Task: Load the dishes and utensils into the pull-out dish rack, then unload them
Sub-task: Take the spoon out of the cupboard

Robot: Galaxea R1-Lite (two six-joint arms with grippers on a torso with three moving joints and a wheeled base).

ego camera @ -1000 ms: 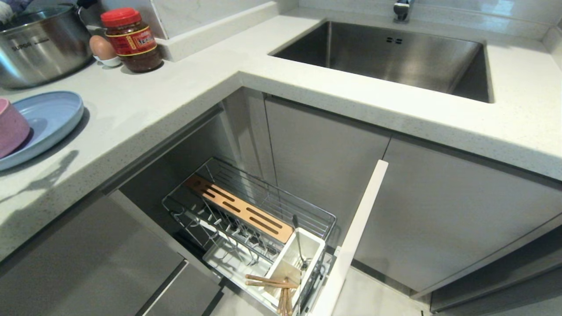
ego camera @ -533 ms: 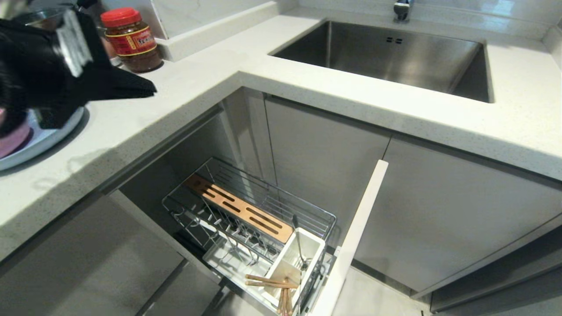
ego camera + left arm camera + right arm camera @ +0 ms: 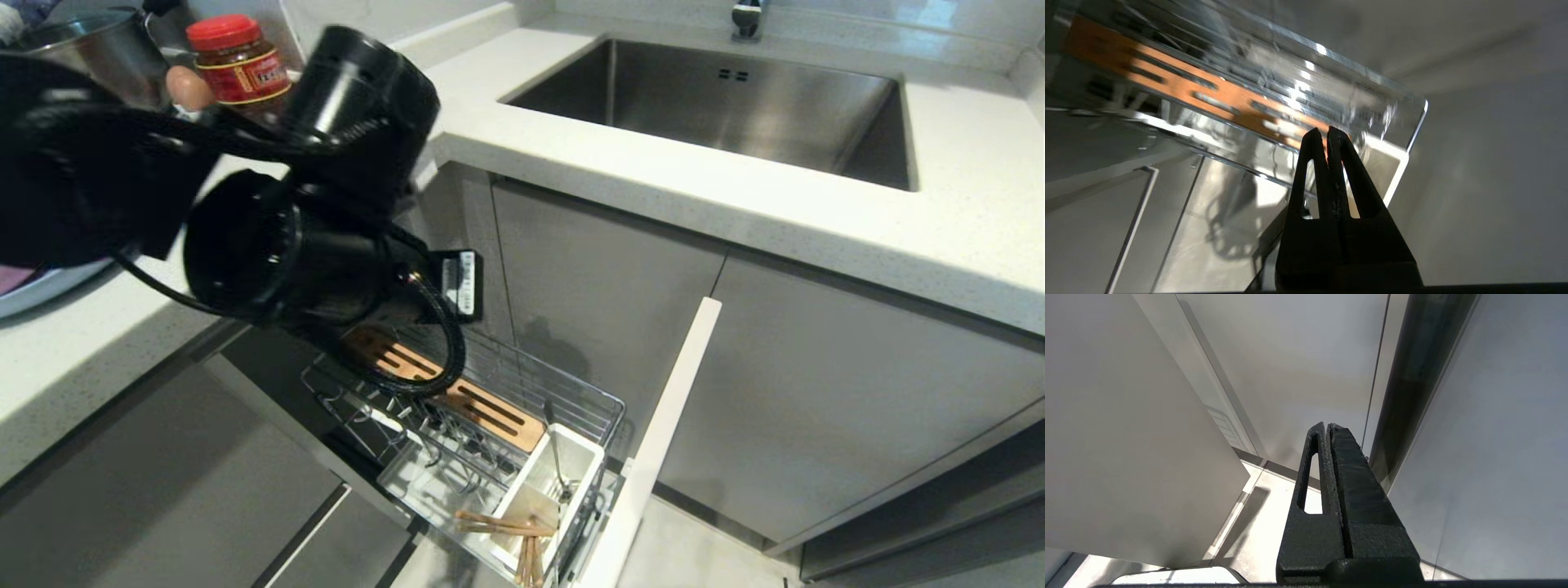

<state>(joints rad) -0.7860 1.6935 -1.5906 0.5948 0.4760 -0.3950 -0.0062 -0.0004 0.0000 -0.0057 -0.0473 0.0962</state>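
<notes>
Shiny chrome wire dish rack (image 3: 522,384), matt slotted wooden strip (image 3: 482,408), white plastic cutlery cup (image 3: 584,461), brushed steel sink (image 3: 735,106), speckled stone countertop (image 3: 816,229)

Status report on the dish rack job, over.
Left gripper shut, empty, above the pull-out dish rack. Right gripper shut, parked by the cabinet fronts. Chopsticks and metal utensil in the cutlery cup. Nothing in the way.

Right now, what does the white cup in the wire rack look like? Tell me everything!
The cup is a white, boxy plastic holder, open on top, standing upright at the near corner of the pulled-out rack, beside the wooden strip. A slim metal utensil stands in it, and wooden chopsticks lean out over its near edge.
</notes>
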